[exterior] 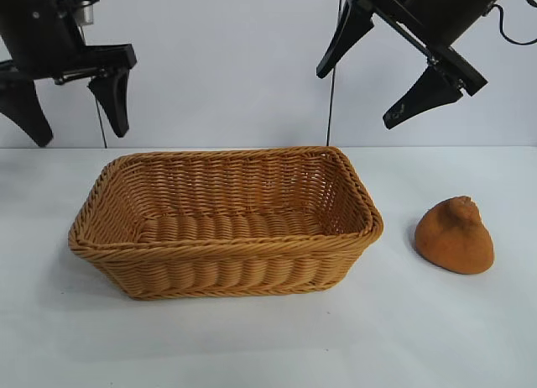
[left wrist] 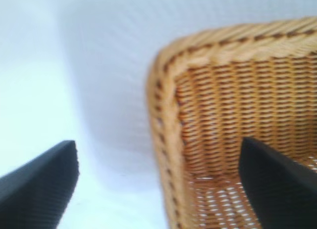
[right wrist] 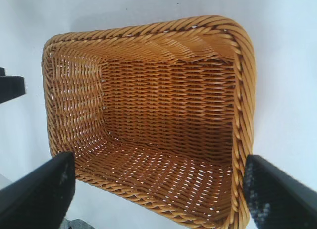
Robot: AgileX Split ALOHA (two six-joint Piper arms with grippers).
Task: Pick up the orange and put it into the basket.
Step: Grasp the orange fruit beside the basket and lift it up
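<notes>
- We see the orange (exterior: 455,235) lying on the white table (exterior: 252,346), just beside the basket's right short end in the exterior view, apart from the wicker and resting on its rounded base with the bumpy point up.
- The orange is well below the right gripper (exterior: 375,71) and a little to its right; nothing touches it.
- It lies well apart from the left gripper (exterior: 74,107), with the whole basket (exterior: 218,266) between them.
- We find the basket in the middle of the table, its long side facing us, with nothing inside it.
- The right gripper hangs high above the basket's right end, tilted downward and toward the left; its two black fingers (exterior: 424,94) are spread wide and hold nothing.
- In the right wrist view we look straight into the basket (right wrist: 148,125), the fingertips (right wrist: 277,194) framing it at either side.
- The left gripper hangs high above the table, over the basket's left end, pointing steeply down; its fingers (exterior: 113,98) are also spread wide and hold nothing.
- In the left wrist view we see one corner of the basket (left wrist: 168,90) below, one fingertip (left wrist: 39,189) over bare table and the other over the wicker floor.
</notes>
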